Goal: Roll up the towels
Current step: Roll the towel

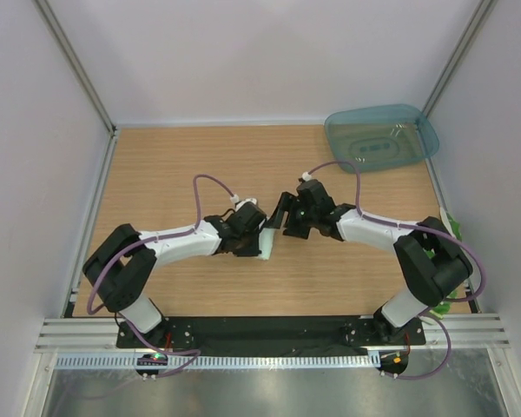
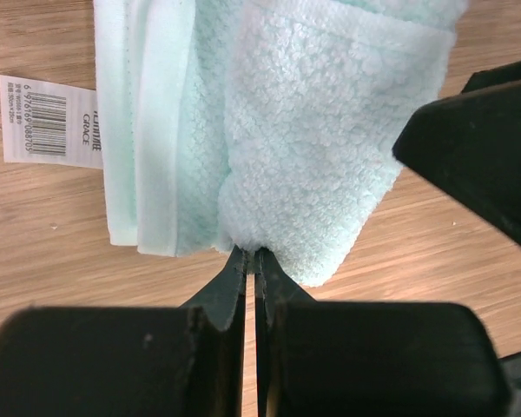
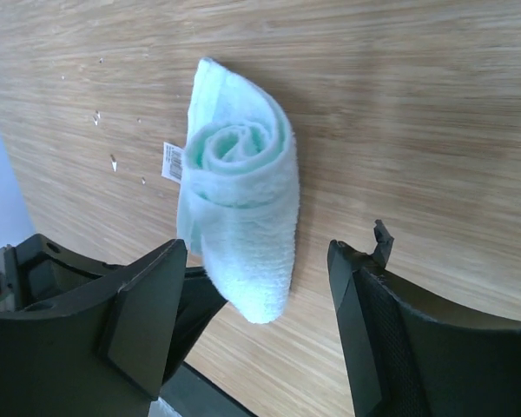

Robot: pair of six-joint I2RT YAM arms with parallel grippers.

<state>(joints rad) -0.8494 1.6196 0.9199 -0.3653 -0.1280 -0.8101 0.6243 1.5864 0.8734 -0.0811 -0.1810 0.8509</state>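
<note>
The pale mint-white towel lies rolled at the table's middle. The right wrist view shows its spiral end. My left gripper is shut on the roll's lower edge, and the towel fills the view above the tips. My right gripper is open, with its fingers either side of the roll's near end and not touching it. The pale yellow towel with green edging shows only as a sliver behind the right arm at the table's right edge.
A translucent teal tray stands at the back right corner. A white barcode label sticks out from the towel onto the wood. The right gripper's finger is close to the towel's right side. Walls enclose the table.
</note>
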